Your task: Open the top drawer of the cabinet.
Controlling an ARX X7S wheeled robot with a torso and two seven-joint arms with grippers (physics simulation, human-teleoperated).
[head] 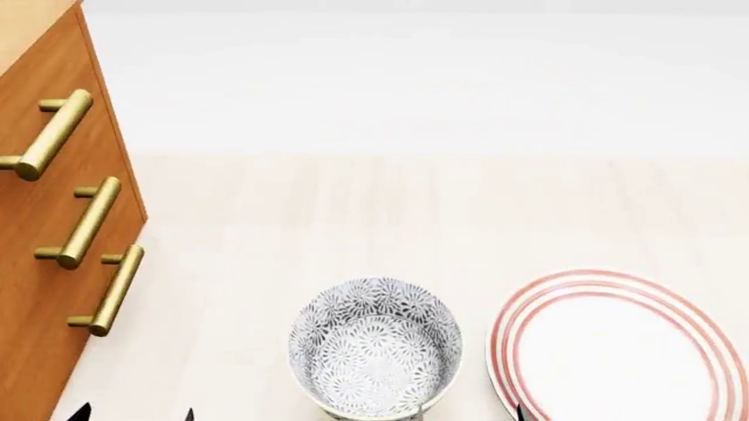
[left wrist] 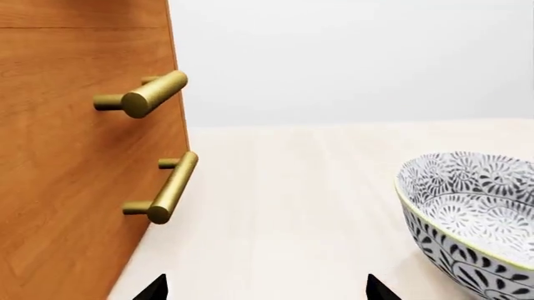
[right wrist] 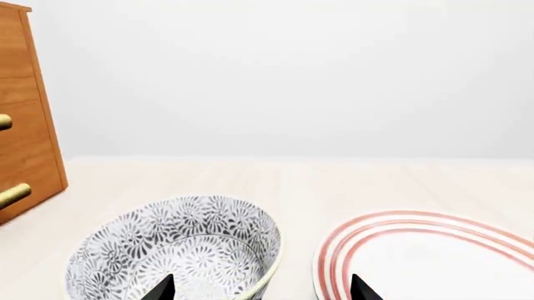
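Note:
The cabinet [head: 30, 263] stands at the left, orange-brown wood with three stacked drawers, all shut flush. The top drawer [head: 30, 83] has a brass bar handle [head: 47, 133]; two matching handles sit below it. The cabinet also shows in the left wrist view [left wrist: 59, 162] with two brass handles, and at the edge of the right wrist view [right wrist: 25, 125]. My left gripper [head: 135, 415] [left wrist: 267, 289] is open and empty, low in front of the cabinet's base, apart from it. My right gripper [head: 468, 416] [right wrist: 260, 289] is open and empty, between bowl and plate.
A grey patterned bowl [head: 374, 351] [left wrist: 476, 212] [right wrist: 175, 250] stands near the front middle of the pale wood table [head: 410, 202]. A white plate with red rings [head: 620, 351] [right wrist: 434, 256] lies to its right. A white wall is behind.

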